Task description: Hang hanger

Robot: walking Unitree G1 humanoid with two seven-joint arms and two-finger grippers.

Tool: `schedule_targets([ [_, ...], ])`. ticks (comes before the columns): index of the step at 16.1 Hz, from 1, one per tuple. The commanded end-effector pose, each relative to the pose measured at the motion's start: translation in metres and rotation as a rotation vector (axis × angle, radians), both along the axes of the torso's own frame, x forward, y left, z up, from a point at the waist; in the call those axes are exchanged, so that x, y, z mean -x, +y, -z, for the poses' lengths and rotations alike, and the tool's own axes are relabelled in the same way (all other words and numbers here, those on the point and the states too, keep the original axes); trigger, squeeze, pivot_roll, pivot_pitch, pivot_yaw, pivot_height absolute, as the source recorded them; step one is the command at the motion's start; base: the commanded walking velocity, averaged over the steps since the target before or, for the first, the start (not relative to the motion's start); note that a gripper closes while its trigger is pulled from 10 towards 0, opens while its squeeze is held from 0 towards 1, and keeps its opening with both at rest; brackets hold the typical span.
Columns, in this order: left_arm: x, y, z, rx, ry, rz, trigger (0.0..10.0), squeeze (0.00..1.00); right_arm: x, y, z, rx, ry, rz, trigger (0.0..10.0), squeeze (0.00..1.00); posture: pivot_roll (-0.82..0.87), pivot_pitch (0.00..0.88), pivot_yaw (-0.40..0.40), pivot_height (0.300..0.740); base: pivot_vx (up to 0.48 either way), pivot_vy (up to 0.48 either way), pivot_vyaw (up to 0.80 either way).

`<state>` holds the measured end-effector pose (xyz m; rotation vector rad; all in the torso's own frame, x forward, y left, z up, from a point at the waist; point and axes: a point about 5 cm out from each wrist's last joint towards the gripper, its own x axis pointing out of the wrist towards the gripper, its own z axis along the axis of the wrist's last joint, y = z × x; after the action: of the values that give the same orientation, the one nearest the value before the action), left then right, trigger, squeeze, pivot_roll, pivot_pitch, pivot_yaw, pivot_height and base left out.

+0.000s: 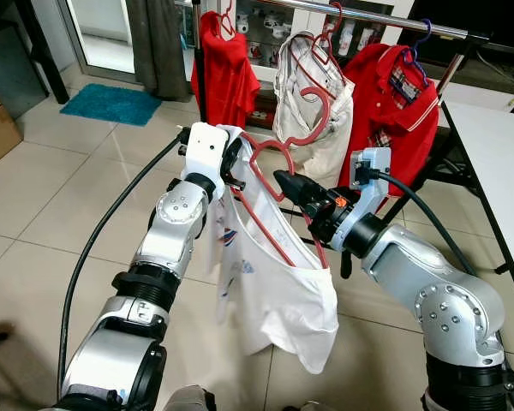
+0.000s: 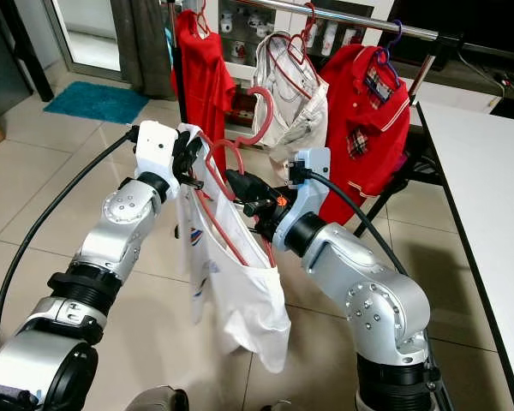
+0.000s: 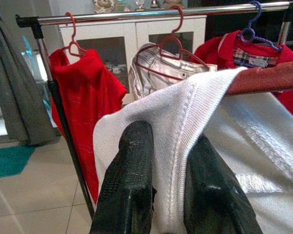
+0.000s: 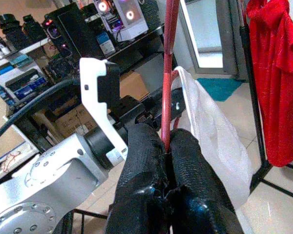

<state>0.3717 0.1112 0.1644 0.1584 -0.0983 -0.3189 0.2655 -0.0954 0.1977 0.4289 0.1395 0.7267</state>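
Tiled floor [image 1: 60, 184], pale; teal mat [image 1: 111, 103] near the top left, cut by a grey curtain [image 1: 158, 43].
Rail [image 1: 385, 21], chrome, carrying a red shirt [image 1: 224, 77], a white garment [image 1: 313, 116] and a red polo [image 1: 394, 111]; its right end is in view.
White shirt [image 1: 274, 291], draped over the hanger, its lower bar showing through the neck opening.
Red hanger [image 1: 270, 158], held below the rail, hook up.
Left gripper [image 3: 161, 180]: fingers open about the white shirt's edge.
Right gripper [image 4: 165, 146]: fingers clamped on the hanger.
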Motion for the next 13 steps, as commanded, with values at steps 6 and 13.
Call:
schedule_targets([
  [6, 0.000, 0.001, 0.002, -0.005, -0.002, -0.001, 0.0, 0.00, 0.003, -0.001, -0.009, -0.029, -0.031, -0.023, 10.0, 0.00, 0.00, 0.063, -0.056, 0.740, 0.000, 0.000, 0.00],
  [13, -0.002, 0.013, 0.004, 0.006, 0.018, -0.059, 0.0, 0.00, 0.006, 0.000, -0.006, -0.014, -0.018, -0.036, 10.0, 0.00, 0.00, 0.067, -0.051, 0.740, 0.000, 0.000, 0.00],
])
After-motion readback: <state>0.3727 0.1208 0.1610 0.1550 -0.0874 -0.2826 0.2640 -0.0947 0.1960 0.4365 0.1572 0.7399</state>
